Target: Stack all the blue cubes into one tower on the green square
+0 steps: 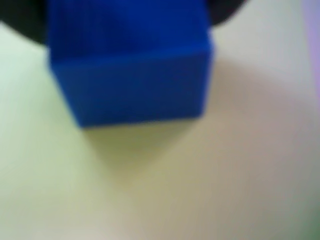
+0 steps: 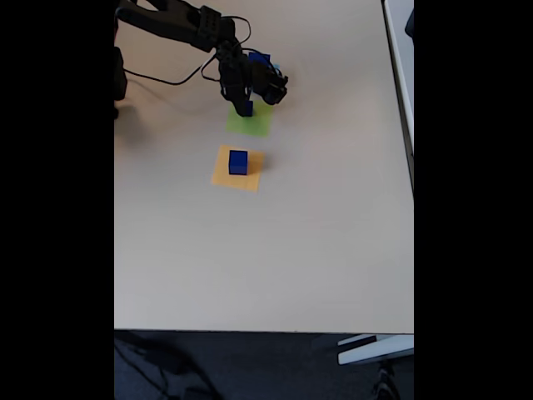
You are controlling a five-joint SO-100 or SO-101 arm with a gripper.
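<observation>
Holding a blue cube (image 1: 131, 75) closed in its jaws, the gripper (image 2: 246, 107) hovered over the green square's (image 2: 250, 124) far edge; lowering squarely before release seemed advisable.

A pale beige table (image 2: 316, 242) carried two flat patches.

In the fixed view, the green square (image 2: 250, 123) lay near the far edge, just beyond an orange patch (image 2: 236, 169); the two sat close together but apart; one blue cube (image 2: 238, 162) stood on the orange patch; a black cable (image 2: 158, 79) trailed across the table's far left.
</observation>
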